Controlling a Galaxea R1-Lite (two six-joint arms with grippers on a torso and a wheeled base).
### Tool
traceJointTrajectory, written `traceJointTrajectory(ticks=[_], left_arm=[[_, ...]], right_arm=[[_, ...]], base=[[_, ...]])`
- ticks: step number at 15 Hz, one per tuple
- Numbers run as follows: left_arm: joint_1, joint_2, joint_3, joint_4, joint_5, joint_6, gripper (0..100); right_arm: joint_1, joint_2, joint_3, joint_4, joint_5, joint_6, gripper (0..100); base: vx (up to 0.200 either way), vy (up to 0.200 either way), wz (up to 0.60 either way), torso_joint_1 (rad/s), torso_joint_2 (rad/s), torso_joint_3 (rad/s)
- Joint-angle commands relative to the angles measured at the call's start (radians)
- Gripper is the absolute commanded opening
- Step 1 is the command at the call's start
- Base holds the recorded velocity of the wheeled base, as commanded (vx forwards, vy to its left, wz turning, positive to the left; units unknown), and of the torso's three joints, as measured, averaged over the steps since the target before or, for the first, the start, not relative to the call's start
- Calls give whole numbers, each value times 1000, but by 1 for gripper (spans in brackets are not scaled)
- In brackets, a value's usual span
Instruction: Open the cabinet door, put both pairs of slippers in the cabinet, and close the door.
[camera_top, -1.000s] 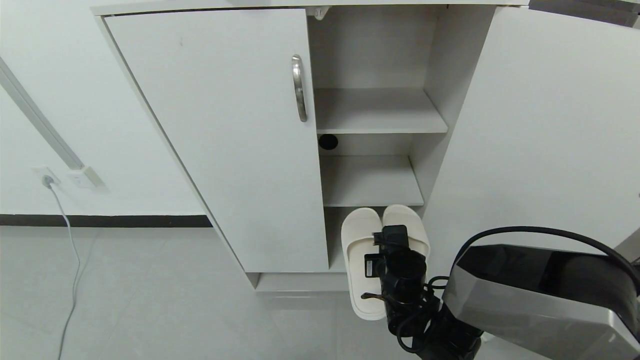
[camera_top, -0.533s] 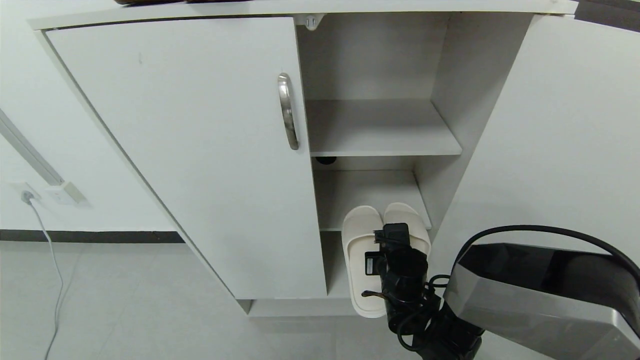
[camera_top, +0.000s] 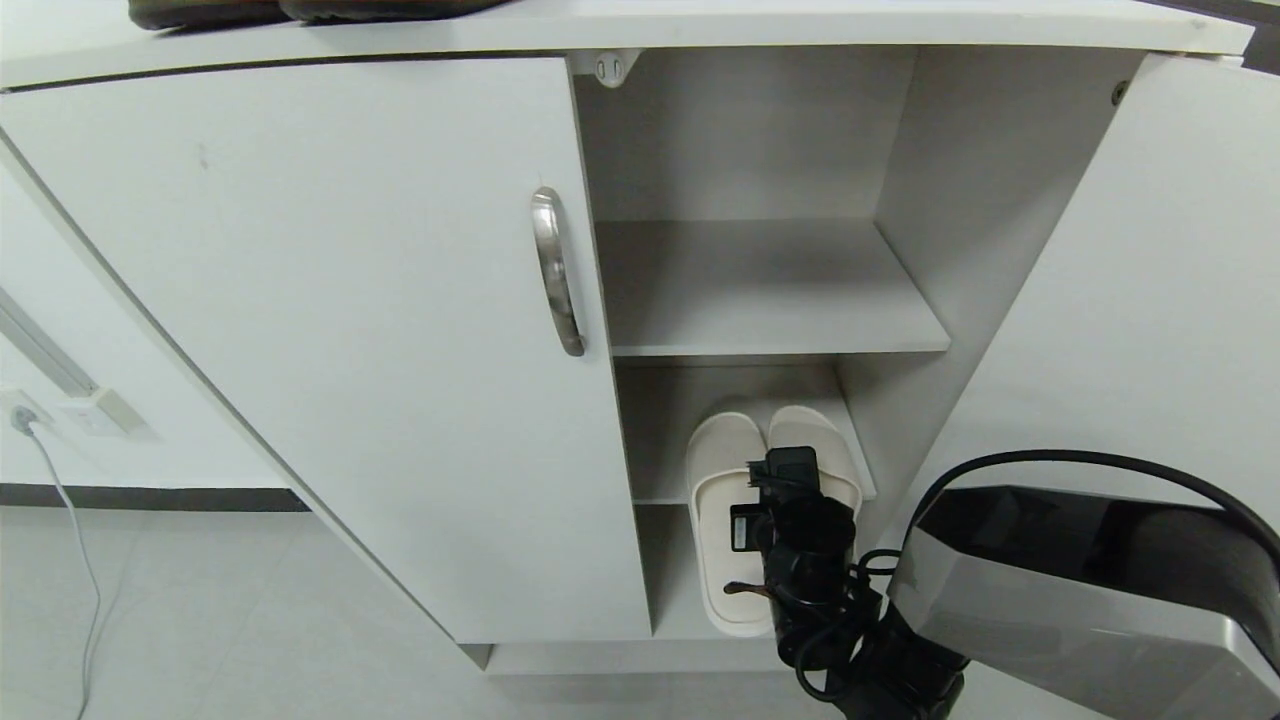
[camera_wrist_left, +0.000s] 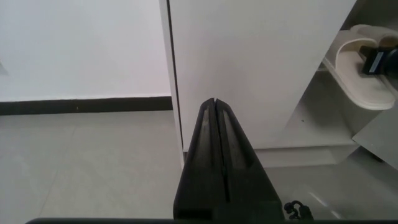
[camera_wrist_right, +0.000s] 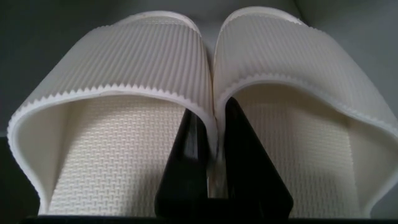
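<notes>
The white cabinet (camera_top: 700, 25) has its right door (camera_top: 1150, 300) swung open and its left door (camera_top: 350, 350) closed, with a metal handle (camera_top: 556, 270). My right gripper (camera_top: 790, 472) is shut on a pair of white slippers (camera_top: 725, 520), pinching their inner edges (camera_wrist_right: 214, 118) together. The toes point into the opening, at the lower shelf (camera_top: 660, 440). The upper shelf (camera_top: 770, 300) is bare. Two dark slippers (camera_top: 300, 8) lie on the cabinet's top. My left gripper (camera_wrist_left: 214, 104) is shut, low above the floor, facing the closed door (camera_wrist_left: 249, 62).
A wall socket with a grey cable (camera_top: 20, 418) is at the far left. Grey floor (camera_top: 200, 620) spreads in front of the cabinet. The open door stands close beside my right arm.
The whole picture has shifted, so the camera has come closer. The held white slippers stand closer to the cabinet, at the same height.
</notes>
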Motion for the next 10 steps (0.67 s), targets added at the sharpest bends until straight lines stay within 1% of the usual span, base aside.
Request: traceJointTrajectory(ticks=[1, 2, 3, 5, 7, 10], left_arm=[[0, 1, 0, 0, 0, 0, 0], [0, 1, 0, 0, 0, 0, 0], [0, 1, 0, 0, 0, 0, 0], [0, 1, 0, 0, 0, 0, 0], [0, 1, 0, 0, 0, 0, 0], [0, 1, 0, 0, 0, -2, 0]], right_arm=[[-7, -1, -13, 9, 4, 0, 0], [-10, -1, -26, 25, 6, 0, 0], [-21, -1, -68, 65, 15, 3, 0], [-25, 7, -123, 103, 44, 3, 0], [-54, 23, -226, 224, 50, 7, 0], [-76, 48, -350, 336, 52, 10, 0]], base=[[0, 0, 0, 0, 0, 0], [0, 0, 0, 0, 0, 0], [0, 0, 0, 0, 0, 0], [0, 0, 0, 0, 0, 0], [0, 0, 0, 0, 0, 0], [0, 0, 0, 0, 0, 0]])
